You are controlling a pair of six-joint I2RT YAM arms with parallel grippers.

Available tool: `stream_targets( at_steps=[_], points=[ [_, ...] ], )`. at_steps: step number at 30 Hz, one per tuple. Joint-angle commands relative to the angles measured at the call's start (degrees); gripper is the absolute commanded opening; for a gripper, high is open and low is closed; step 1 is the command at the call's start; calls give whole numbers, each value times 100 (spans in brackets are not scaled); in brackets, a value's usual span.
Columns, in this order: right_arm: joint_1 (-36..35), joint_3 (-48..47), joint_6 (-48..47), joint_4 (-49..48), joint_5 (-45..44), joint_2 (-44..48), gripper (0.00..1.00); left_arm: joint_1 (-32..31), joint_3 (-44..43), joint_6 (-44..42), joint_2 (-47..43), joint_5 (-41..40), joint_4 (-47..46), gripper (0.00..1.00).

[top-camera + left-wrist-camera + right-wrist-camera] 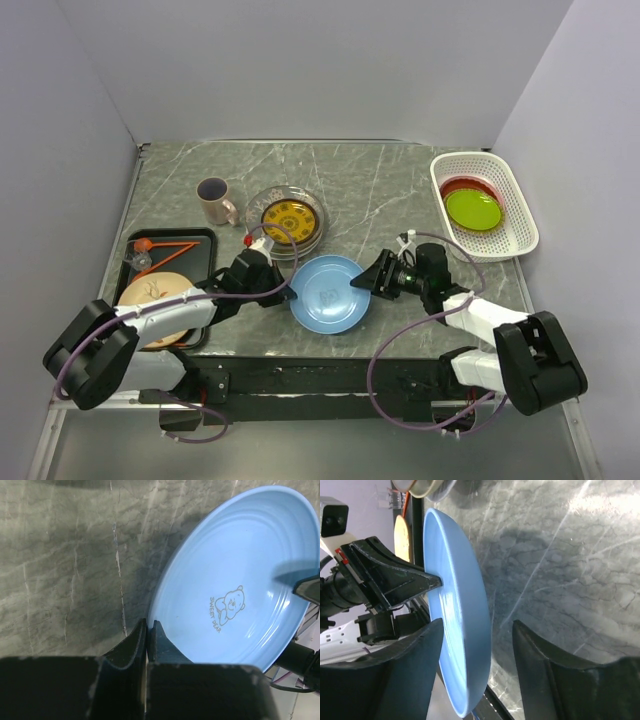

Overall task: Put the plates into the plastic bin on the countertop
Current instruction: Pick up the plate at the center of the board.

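Your left gripper (283, 290) pinches the blue plate (328, 293) at its nine-o'clock rim, tilting it up, likely so that your right gripper (362, 283), jaws spread around the three-o'clock edge, can take it. The plastic bin (520, 215), at two o'clock on the countertop (380, 190), holds two plates: the red plate (460, 187) and the green plate (473, 209).

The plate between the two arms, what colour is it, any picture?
Light blue plate, with a small bear drawing; clearest in the left wrist view.

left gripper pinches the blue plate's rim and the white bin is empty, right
Not empty. The left gripper pinches the rim of the blue plate, but the top external view shows a green plate over a red plate in the white bin.
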State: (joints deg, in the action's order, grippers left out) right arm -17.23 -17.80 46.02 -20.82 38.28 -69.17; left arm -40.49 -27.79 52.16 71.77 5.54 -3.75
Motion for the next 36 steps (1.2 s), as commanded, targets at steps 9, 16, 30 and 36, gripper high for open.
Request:
stream_targets(
  at_steps=[9,16,30,36],
  points=[
    [-105,207,206,-792,224,-519,0,-29,-201,-22,118,123,-434,1],
    [-131,154,188,-845,224,-703,0,-29,-191,-30,22,9,-267,1],
    [-166,146,276,-1188,329,-976,0,-29,-104,-101,-260,-237,-74,91],
    [-175,93,294,-1170,303,-994,0,-29,-113,-127,-426,-387,111,96]
  ],
)
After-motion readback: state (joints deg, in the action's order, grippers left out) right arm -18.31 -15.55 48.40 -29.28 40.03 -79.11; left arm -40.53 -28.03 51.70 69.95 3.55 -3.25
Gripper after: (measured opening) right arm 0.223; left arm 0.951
